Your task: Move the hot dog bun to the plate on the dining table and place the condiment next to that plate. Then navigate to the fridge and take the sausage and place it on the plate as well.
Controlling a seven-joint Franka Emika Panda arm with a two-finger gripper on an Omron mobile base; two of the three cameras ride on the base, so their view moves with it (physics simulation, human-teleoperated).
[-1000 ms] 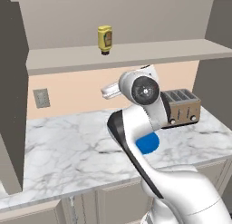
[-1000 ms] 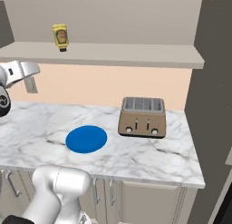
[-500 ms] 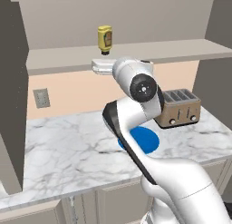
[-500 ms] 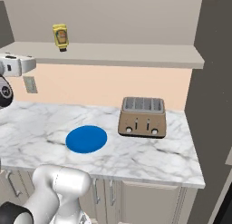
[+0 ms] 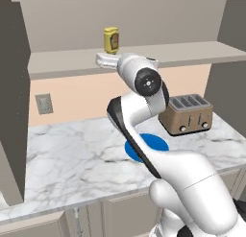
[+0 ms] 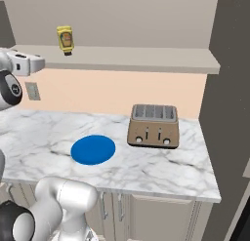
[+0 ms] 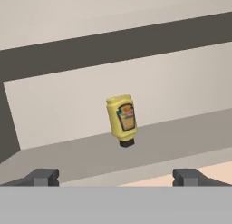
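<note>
The condiment, a small yellow squeeze bottle with an orange-brown label, stands cap-down on the wall shelf above the marble counter. In the left base view it sits in the upper middle of the frame; in the right base view it is at the upper left. In the hand view it is just right of centre, slightly tilted and well apart from the gripper.

The gripper has its two dark fingertips spread wide at the bottom corners of the hand view, with nothing between them.

The main risk, as I judge it, is the bottle's narrow footing: balanced on its cap, it could tip or slide back along the shelf if one finger touches it before the other. The shelf lip lies between the gripper and the bottle, so a low approach could strike the edge. A pinch too near the tapered cap end could let the bottle squirt out.

The arm rises from the lower right of the left base view, bends back at its elbow above the blue plate and lifts its wrist to shelf height, the hand pointing toward the bottle. A toaster stands right of the blue plate, clear of the arm.
</note>
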